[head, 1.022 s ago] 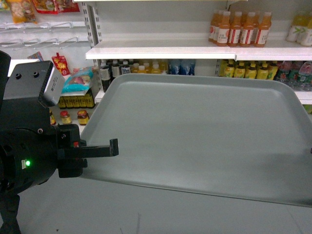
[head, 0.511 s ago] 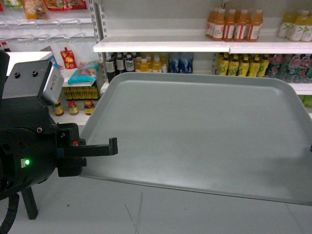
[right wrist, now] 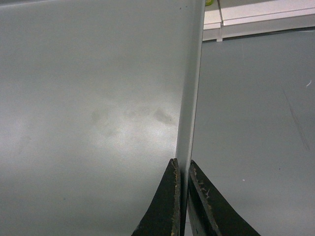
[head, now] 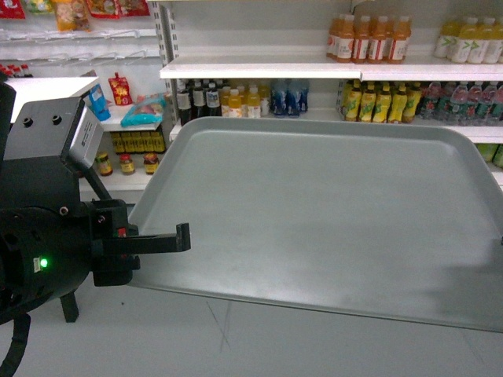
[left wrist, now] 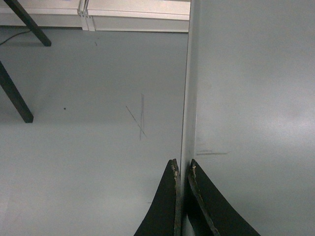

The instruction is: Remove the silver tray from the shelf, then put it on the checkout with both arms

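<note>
Tray count: one silver tray (head: 314, 220), held in the air in front of the store shelving and above the grey floor (left wrist: 88, 123), its far long edge raised toward the camera's upper field. Two grippers carry it. Left gripper (left wrist: 182, 169) reaches in horizontally from the left arm (head: 47, 236), whose green indicator light is lit; the left wrist view shows its two black fingers (left wrist: 167, 206) pressed together on the tray's left rim, one on each side. Right gripper (right wrist: 181, 167) is likewise clamped on the opposite rim in the right wrist view, fingers closed against the thin edge. In the head view the right gripper falls almost wholly beyond the frame's right border, and the tray's near right corner is cut off. White shelf (head: 259, 71) boards stand behind the tray, with a row of five orange drink bottles (head: 368, 39) above one of them; the bottles below are partly hidden by the tray's far rim and cannot be counted.
</note>
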Robot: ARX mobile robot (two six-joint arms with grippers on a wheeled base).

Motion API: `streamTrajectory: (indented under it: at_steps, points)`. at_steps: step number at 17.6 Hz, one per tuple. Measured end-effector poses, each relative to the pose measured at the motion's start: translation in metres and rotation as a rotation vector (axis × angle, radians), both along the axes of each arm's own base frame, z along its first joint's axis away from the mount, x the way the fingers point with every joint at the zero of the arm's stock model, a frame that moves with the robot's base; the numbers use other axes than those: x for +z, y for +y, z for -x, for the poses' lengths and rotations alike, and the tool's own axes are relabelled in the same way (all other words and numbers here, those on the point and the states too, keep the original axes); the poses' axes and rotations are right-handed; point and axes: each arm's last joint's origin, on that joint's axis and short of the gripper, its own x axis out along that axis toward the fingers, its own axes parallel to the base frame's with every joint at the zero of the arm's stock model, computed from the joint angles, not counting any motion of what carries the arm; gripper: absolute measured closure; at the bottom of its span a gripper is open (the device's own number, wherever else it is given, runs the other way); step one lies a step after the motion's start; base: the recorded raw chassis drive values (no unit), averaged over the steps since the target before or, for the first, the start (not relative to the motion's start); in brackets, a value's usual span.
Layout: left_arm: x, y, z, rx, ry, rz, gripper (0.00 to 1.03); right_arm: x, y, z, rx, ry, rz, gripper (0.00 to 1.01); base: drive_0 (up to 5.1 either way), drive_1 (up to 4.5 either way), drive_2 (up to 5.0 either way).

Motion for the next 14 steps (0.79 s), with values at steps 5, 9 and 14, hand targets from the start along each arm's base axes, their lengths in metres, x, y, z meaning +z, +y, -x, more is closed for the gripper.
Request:
streamTrajectory:
  at_steps: [5, 9, 14]
  points:
    - [0.0001, -0.0008, 0.0001, -0.003, -0.002, 0.001, 1.00, -0.0006, -0.0003, 0.0001, -0.002, 0.005, 0.001, 0.98, 0.1, -4.13, 4.3]
    - [0.0001, -0.0007, 0.0001, -0.003, -0.001, 0.000, 1.00, -0.0005, -0.0002, 0.0001, -0.001, 0.004, 0.000, 0.98, 0.1, -4.13, 4.3]
    - [-0.0002, -0.0005, 0.0003, -0.002, 0.002, -0.001, 1.00, -0.0008, -0.0001, 0.0002, -0.001, 0.007, 0.001, 0.98, -4.0, 1.08, 2.8]
